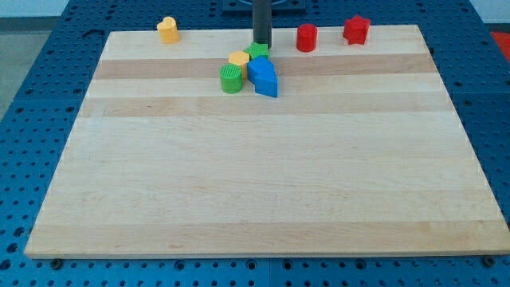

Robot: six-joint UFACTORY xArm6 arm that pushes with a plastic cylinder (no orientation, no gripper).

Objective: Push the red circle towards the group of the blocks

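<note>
**Tip at the back of the cluster, red circle apart toward the view's right**

Eight blocks are counted: two red, two yellow, two green, two blue. One rod is seen; no pincer is fitted, so no open or closed state can be told.

Landmark: the two blue blocks (264, 76), side by side in the cluster, angular in outline, exact shapes not made out.

- Green cylinder (230, 78): ribbed top, just beside the blue blocks toward the view's left.
- Yellow block (239, 58): flat faceted top, touching the green cylinder, up-left of the blue blocks.
- Second green block (256, 51): directly above the blue blocks toward the view's top, plainly visible in front of the rod; star-shaped.
- My tip (262, 45): dark rod end, set against that green block, at the top of the cluster.
- Red circle (307, 37): short upright cylinder, up-right of the blue blocks, apart from the cluster, clear of the tip.
- Red star-like block (356, 29): further toward the view's right than the red circle, near the surface's top edge.
- Second yellow block (167, 29): well apart, up-left of the blue blocks, near the top edge; rounded top.

All blocks appear as matte solid-colour pieces.

The surface (263, 183) is a pale wooden board of glued strips, grain running left to right. It is laid on a blue perforated base (48, 88) with regular holes.
</note>
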